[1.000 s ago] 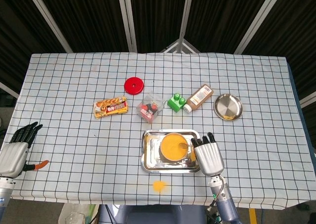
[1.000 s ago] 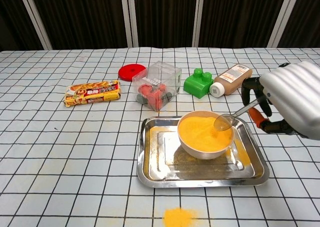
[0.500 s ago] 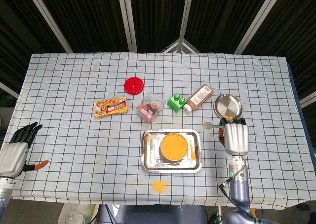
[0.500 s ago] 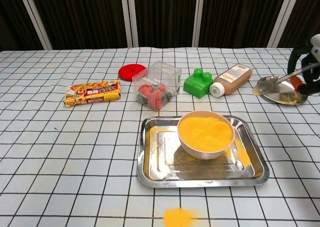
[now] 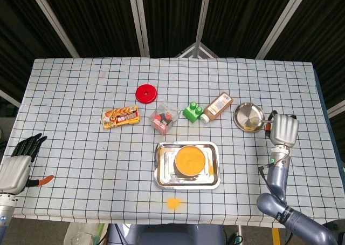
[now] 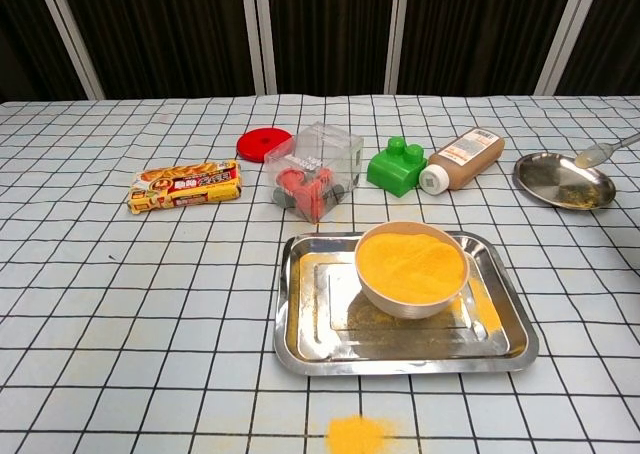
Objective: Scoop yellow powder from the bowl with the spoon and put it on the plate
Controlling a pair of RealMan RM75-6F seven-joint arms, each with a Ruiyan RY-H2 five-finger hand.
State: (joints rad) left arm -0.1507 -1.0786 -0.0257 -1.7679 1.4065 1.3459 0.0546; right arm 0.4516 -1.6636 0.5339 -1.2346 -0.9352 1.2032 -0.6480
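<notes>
Dark curtains hang behind a tabletop covered in a white cloth with black checks.

The right hand sits just beside the small round silver plate near the right edge. Its thumb and a curled finger show in the head view, closed on the spoon's handle. The chest view cuts the hand off. Only the metal spoon pokes in there, its bowl over the plate's right rim with a little pale powder in it. Some yellow powder lies on the plate.

The left hand rests at the near left corner, partly cut off, with dark fingers spread and holding nothing.

The white bowl is full of bright yellow powder. It stands in a shiny silver tray. A small yellow spill lies on the cloth in front of the tray.
</notes>
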